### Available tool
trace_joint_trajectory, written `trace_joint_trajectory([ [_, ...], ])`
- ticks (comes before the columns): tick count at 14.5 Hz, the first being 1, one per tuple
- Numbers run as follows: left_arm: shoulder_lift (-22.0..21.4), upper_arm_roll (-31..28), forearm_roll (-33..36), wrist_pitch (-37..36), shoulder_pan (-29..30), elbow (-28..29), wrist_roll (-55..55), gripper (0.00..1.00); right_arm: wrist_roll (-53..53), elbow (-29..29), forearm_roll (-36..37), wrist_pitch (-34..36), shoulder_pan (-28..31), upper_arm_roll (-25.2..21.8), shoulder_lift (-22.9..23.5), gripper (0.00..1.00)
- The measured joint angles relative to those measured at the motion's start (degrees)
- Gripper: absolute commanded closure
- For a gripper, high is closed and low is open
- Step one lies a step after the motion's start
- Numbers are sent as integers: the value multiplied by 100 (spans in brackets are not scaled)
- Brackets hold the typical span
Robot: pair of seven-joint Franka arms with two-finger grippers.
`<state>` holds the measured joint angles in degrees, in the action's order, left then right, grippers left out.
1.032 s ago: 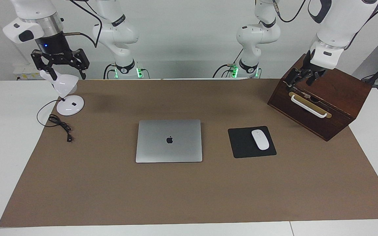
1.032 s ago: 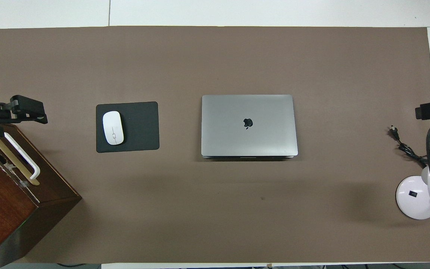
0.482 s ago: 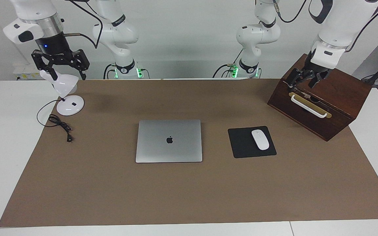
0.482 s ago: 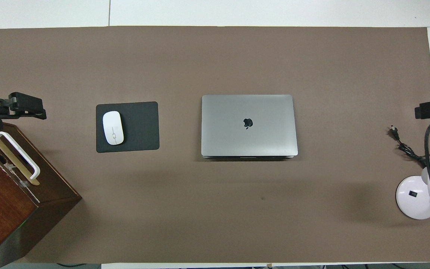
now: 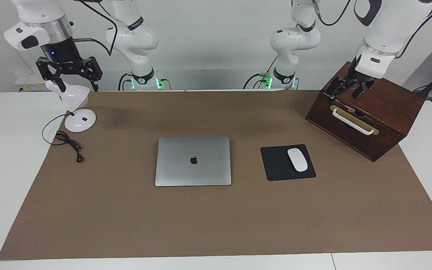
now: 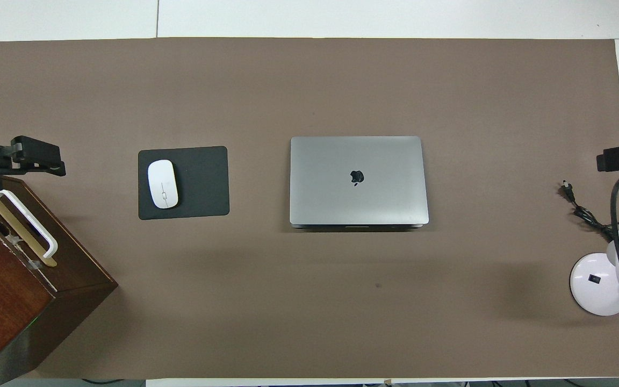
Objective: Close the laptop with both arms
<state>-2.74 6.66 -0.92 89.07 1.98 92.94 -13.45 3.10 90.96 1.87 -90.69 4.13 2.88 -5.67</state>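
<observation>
The silver-grey laptop (image 5: 193,161) lies flat on the brown mat with its lid down and the apple logo facing up; it also shows in the overhead view (image 6: 358,180). My left gripper (image 5: 345,91) hangs open over the top front edge of the wooden box (image 5: 383,112), just above its white handle (image 5: 352,122), holding nothing. My right gripper (image 5: 74,83) hangs open over the white desk lamp (image 5: 74,98) at the right arm's end of the table. Both grippers are well apart from the laptop.
A black mouse pad (image 5: 276,163) with a white mouse (image 5: 297,159) lies beside the laptop toward the left arm's end. The lamp's round base (image 5: 80,120) and its black cable (image 5: 68,142) lie on the mat's edge.
My left gripper has barely moved. My right gripper has shifted only slightly. The laptop has not moved.
</observation>
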Motion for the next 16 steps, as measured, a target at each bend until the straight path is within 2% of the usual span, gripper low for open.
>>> trace_joint_trajectory([
  [16, -21, 18, 0, -16, -8, -79, 9, 0, 0, 10, 0, 25, 0, 0, 0, 0],
])
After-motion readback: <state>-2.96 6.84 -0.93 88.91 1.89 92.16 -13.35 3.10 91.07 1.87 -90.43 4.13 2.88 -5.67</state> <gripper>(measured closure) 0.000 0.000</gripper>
